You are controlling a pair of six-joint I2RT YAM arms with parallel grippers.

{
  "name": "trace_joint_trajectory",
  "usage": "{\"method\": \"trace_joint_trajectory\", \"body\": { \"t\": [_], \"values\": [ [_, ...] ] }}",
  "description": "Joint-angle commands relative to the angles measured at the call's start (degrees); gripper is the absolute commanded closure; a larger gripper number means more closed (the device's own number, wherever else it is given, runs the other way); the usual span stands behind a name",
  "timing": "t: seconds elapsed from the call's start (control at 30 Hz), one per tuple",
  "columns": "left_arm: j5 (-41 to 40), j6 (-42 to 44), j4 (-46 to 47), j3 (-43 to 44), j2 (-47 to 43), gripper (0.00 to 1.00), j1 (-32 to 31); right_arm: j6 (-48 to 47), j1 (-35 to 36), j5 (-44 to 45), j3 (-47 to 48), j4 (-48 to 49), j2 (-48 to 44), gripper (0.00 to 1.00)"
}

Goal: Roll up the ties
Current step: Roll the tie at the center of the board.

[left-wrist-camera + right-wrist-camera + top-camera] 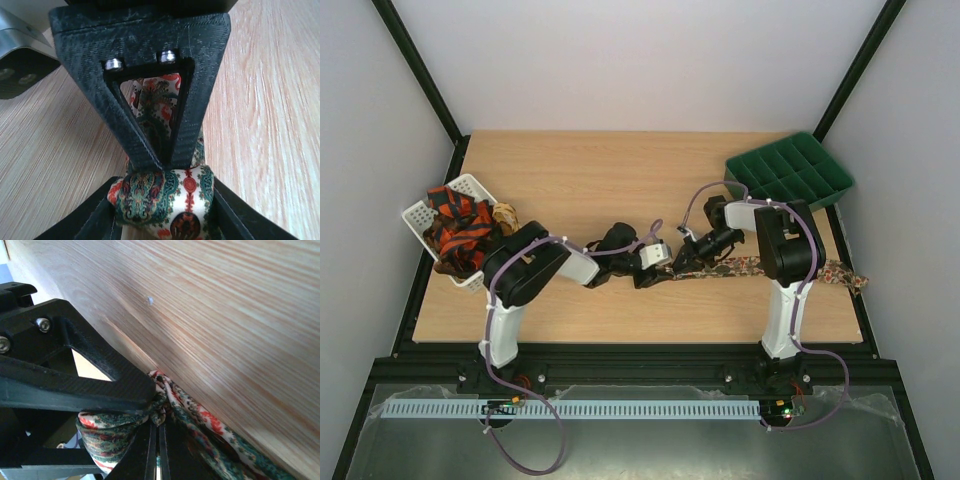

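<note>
We are gripping the brown-olive fabric necktie with a small multicoloured floral print (pixel 760 266) at its left end, near the middle of the pale wooden tabletop (pixel 600 180). The rest of it is lying flat, running out past the right edge. Our left gripper (pixel 165 190) is clamping its fingers on a bunched fold, and our right gripper (pixel 159 422) is pinching the fabric between closed fingers just beside it.

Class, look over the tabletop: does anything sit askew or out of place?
Yes. The floral tie runs past the right edge of the table, its end hanging off. The white basket sits skewed at the left edge, with ties heaped above its rim.
</note>
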Motion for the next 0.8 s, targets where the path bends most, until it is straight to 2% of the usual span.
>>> {"method": "trace_joint_trajectory", "body": {
  "t": [0.0,0.17,0.37,0.67,0.77],
  "values": [
    [-0.57,3.28,-0.21,2.72,3.98,0.56,-1.59,-1.12,0.06,11.58,-2.58,2.53,4.13,0.99],
    [-2.62,5.62,-4.68,2.84,5.35,0.61,-2.01,-1.68,0.09,10.79,-2.13,2.35,4.08,0.99],
    [-7.65,8.22,-13.52,-0.14,2.19,0.69,-1.6,-2.15,-1.06,9.9,0.02,0.64,1.87,0.96],
    [-12.41,8.57,-24.58,2.24,1.73,0.7,-1.4,-1.58,-5.45,2.15,4.87,-8.21,-4.98,0.62],
    [-12.88,8.13,-26.17,3.77,2.66,0.7,-1.49,0.4,-4.88,-1.36,2.76,-8.47,-6.31,0.57]
  ]
}}
